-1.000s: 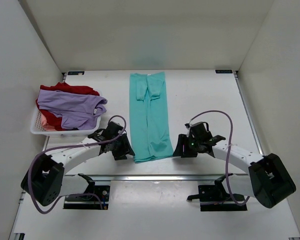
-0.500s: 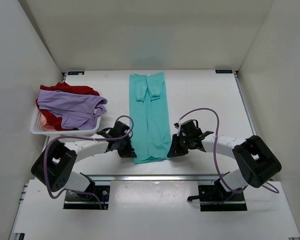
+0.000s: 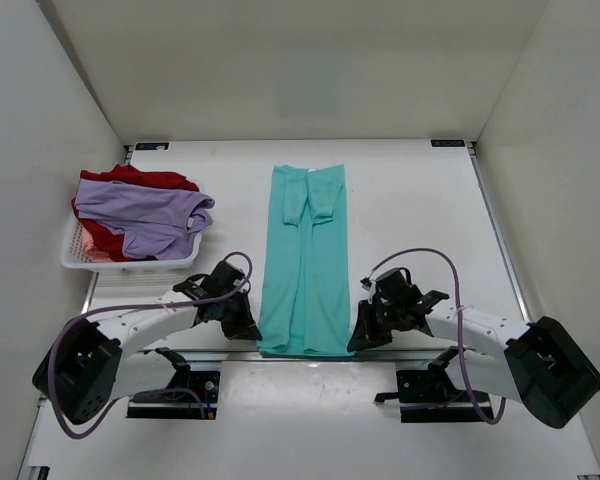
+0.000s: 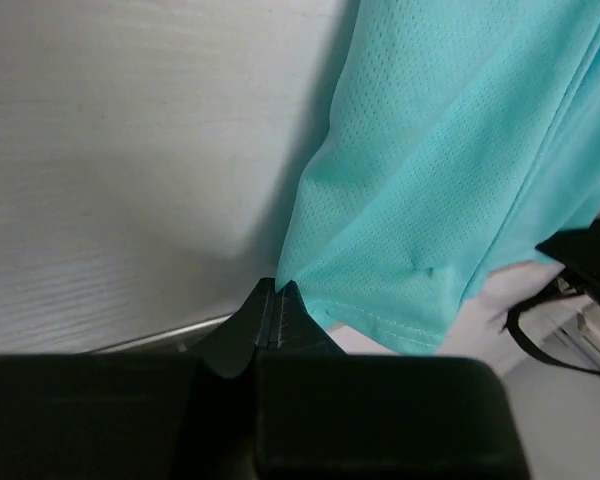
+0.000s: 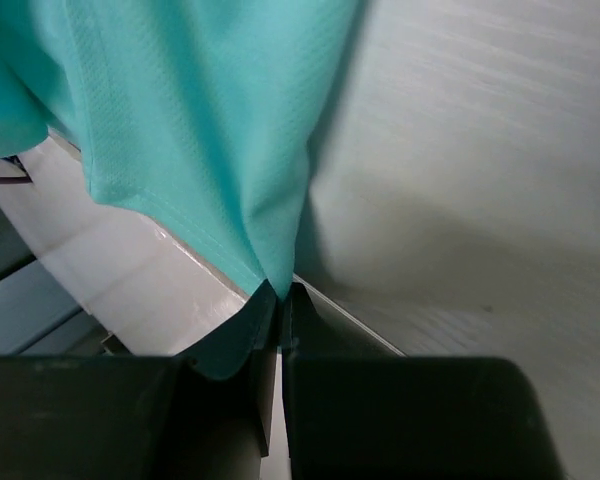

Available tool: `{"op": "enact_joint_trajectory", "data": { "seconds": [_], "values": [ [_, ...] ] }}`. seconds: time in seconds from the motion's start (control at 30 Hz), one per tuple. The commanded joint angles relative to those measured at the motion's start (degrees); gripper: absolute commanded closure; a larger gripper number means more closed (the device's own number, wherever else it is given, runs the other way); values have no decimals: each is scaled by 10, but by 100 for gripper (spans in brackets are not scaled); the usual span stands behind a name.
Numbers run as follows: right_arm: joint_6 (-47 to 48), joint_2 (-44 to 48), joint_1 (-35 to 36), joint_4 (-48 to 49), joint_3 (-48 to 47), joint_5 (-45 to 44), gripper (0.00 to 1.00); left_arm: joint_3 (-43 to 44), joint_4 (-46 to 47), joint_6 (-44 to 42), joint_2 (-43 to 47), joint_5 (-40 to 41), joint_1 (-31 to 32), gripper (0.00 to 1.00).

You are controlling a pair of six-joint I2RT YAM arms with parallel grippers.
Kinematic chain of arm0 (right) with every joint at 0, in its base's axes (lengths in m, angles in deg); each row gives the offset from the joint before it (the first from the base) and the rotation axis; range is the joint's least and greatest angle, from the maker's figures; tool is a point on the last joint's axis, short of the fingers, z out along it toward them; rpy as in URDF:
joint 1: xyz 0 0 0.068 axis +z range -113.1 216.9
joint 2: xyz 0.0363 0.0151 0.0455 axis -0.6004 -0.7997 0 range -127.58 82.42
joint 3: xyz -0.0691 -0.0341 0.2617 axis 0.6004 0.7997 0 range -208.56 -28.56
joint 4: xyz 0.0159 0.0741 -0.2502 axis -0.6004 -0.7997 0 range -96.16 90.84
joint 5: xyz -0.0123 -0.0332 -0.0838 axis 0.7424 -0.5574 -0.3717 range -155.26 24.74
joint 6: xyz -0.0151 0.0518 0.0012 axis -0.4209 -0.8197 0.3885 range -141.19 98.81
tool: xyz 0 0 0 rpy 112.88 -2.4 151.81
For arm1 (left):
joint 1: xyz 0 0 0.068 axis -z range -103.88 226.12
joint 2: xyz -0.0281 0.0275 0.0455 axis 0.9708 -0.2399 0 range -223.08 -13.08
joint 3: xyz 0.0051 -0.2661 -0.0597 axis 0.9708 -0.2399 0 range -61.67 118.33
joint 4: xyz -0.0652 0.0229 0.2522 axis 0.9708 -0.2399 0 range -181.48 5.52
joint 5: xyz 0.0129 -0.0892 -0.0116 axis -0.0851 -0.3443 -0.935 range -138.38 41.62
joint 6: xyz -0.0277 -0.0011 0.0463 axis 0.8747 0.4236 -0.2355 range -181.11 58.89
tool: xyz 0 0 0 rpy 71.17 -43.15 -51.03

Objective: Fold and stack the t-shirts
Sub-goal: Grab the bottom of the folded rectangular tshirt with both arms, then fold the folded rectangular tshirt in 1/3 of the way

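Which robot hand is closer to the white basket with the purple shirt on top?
Left. The left hand pinches the teal shirt at its near left corner, the basket side; the right hand pinches its near right corner, across the shirt.

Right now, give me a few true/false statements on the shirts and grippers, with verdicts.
1. The left gripper and right gripper are each shut on a near corner of the teal shirt. True.
2. The purple shirt lies on the red shirt in the basket. True.
3. The teal shirt is in the basket. False: it lies on the table as a long strip between the arms.
4. The teal shirt's sleeves stick out sideways. False: the sleeves are folded in onto the body at the far end.
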Motion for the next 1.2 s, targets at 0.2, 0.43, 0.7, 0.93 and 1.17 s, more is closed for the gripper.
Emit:
{"op": "enact_joint_trajectory", "data": {
  "seconds": [0.2,0.43,0.7,0.93,1.17],
  "values": [
    [98,-101,-88,-77,-124,61,100,127,-63,-97,-108,-50,-57,100],
    [165,-235,-161,-151,-332,63,100,365,-126,-156,-249,-70,-121,100],
    [201,-434,-224,-234,-592,65,100,615,-182,-179,-444,-61,-191,100],
    [180,-505,-248,-196,-730,35,85,756,-168,-141,-545,-67,-235,75],
    [148,-441,-262,-89,-668,-7,57,701,-105,-113,-512,-75,-250,63]
  ]
}}
